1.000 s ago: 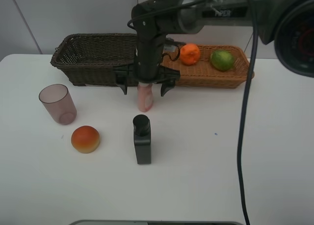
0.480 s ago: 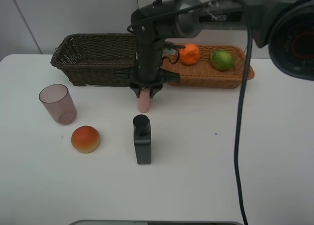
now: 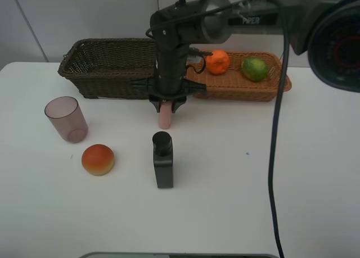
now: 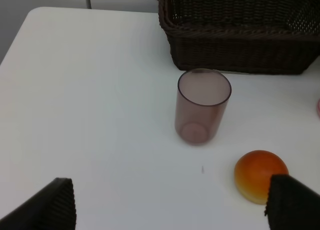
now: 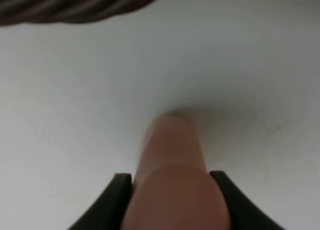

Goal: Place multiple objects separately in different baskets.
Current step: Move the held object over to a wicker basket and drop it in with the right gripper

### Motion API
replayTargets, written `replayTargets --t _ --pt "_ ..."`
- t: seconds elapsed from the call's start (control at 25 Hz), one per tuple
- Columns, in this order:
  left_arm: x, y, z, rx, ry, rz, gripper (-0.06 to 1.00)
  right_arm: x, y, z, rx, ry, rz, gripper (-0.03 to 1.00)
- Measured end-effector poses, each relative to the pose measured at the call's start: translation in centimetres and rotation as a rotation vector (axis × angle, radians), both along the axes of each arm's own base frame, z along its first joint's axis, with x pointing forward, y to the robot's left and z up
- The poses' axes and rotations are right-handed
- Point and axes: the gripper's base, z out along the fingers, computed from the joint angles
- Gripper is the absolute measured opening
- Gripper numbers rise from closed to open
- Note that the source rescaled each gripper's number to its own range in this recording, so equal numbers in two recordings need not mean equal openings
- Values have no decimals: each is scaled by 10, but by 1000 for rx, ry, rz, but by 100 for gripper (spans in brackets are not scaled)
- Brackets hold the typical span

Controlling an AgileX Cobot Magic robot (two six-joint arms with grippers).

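My right gripper is shut on the small pink bottle, which stands on the table in front of the dark brown basket; the bottle fills the right wrist view between the fingers. The orange and the green lime lie in the light orange-tan basket. The black rectangular bottle, the red-orange fruit and the purple cup stand on the table. The left wrist view shows the cup, the fruit and my open left gripper.
The white table extends to the right and front. The dark basket's front wall stands just behind the cup. The right arm's cable hangs over the table's right half.
My right gripper's fingers, spread wide around the pink bottle a second ago, have shut on it. The bottle stays in place on the table.
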Motion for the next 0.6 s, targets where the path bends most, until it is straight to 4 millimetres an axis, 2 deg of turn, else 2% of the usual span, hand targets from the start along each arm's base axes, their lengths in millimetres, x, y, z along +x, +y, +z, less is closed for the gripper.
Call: replayTargets --t 0.24,0.6 --pt "0 0 0 0 0 0 98 0 0 4 0 -7 20 1" --pt "0 0 0 0 0 0 98 -11 -8 52 -43 -17 266 1"
